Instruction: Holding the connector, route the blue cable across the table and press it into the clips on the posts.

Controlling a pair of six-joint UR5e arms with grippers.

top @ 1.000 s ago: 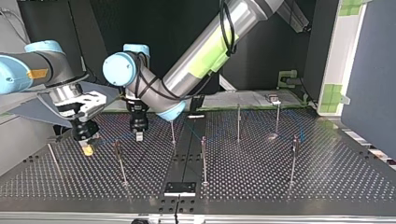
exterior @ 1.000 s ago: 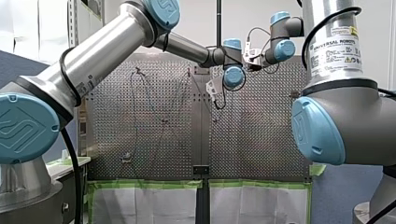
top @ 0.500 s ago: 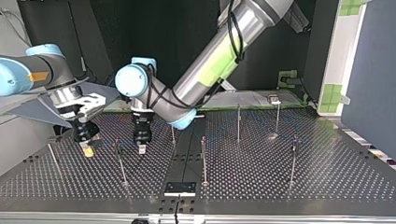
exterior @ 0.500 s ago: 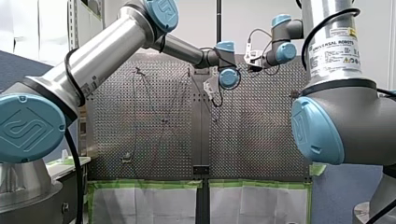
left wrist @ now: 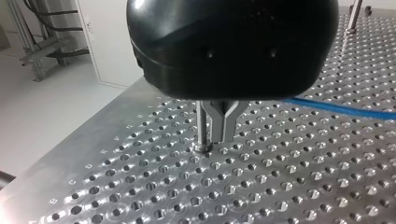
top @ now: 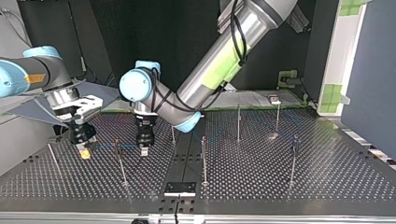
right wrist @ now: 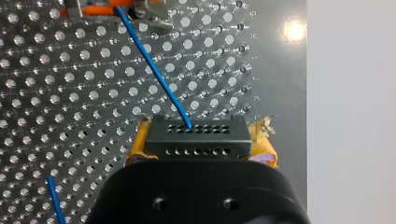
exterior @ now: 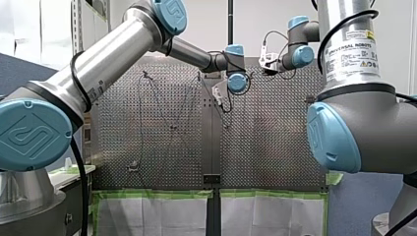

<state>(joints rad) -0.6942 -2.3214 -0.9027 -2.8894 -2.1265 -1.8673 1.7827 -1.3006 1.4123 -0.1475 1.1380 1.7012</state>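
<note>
While my right gripper [right wrist: 201, 139] pinches the black, hole-studded rectangular connector [right wrist: 196, 145] between its yellow pads [right wrist: 136, 145], the thin blue cable [right wrist: 154, 70] runs from it over the perforated metal table [right wrist: 56, 107]. My left gripper [left wrist: 223, 135] has its metal fingers pressed together beside a slim metal post [left wrist: 201, 123], with the cable passing near.

Green tape [exterior: 157, 193] borders white sheets [exterior: 152, 216] low in front; small black plate [top: 180, 188] sits at the top view's near edge.
</note>
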